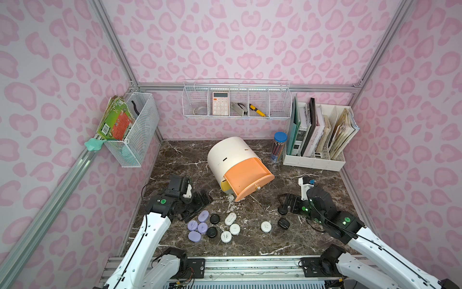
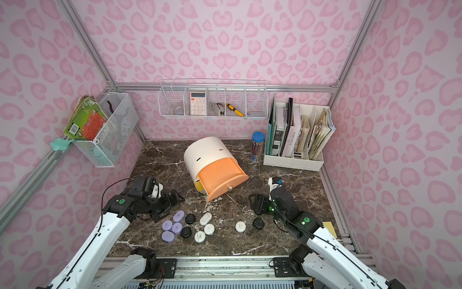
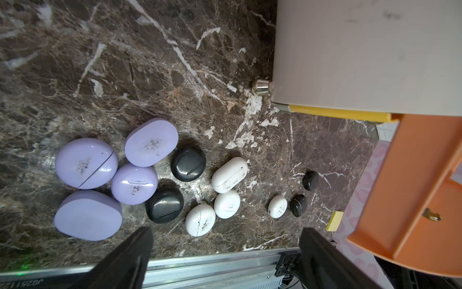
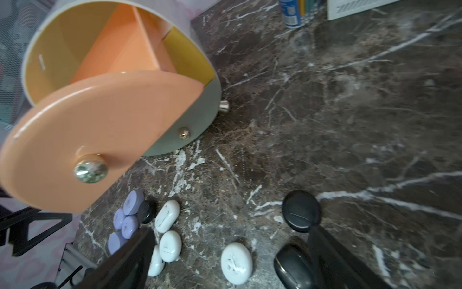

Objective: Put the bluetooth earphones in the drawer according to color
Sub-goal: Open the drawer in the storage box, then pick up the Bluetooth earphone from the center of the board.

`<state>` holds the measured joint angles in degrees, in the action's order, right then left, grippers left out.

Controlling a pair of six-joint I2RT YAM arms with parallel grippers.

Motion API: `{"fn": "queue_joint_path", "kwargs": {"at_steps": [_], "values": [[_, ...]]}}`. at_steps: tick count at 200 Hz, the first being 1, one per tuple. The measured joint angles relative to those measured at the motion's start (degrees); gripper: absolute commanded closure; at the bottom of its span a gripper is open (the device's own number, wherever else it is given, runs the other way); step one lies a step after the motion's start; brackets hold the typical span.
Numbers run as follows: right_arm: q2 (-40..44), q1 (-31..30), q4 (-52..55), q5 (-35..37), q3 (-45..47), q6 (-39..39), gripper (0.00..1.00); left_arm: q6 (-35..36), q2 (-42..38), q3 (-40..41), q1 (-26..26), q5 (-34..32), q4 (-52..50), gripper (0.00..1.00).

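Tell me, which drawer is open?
The peach-orange drawer: it is pulled well out of the white cabinet, while the yellow drawer and the grey-green drawer sit closed.

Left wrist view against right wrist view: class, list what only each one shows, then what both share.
Left wrist only: the yellow sticky pad. Right wrist only: the blue-capped pencil tube and the file rack's corner. Both: lavender cases, white cases, black cases, the pulled-out peach drawer and the marble table.
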<state>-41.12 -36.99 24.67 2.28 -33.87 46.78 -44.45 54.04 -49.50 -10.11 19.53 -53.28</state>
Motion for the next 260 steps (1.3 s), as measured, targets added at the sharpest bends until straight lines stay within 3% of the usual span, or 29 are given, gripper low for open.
{"fn": "queue_joint_path", "kwargs": {"at_steps": [42,76,123,180,260], "values": [[2.34,9.09,1.2,-3.56,4.94,-1.33,0.02,-0.24,0.37,3.19,-0.26,1.33,0.96,0.04],[-2.25,10.43,-0.22,-6.03,6.25,-2.93,0.01,-0.39,0.85,5.53,-0.59,2.19,1.99,0.06],[-10.16,10.14,-3.96,-7.93,7.21,-5.07,0.03,-0.68,1.18,7.91,-1.38,3.08,3.78,0.07],[-21.53,6.23,-7.08,-7.19,6.05,-6.84,0.28,-1.68,1.97,8.7,-1.57,3.48,5.11,0.07],[-40.76,1.09,-8.48,-0.39,-3.32,-9.49,0.38,-1.84,2.6,9.35,-1.6,3.45,5.86,0.07]]}}
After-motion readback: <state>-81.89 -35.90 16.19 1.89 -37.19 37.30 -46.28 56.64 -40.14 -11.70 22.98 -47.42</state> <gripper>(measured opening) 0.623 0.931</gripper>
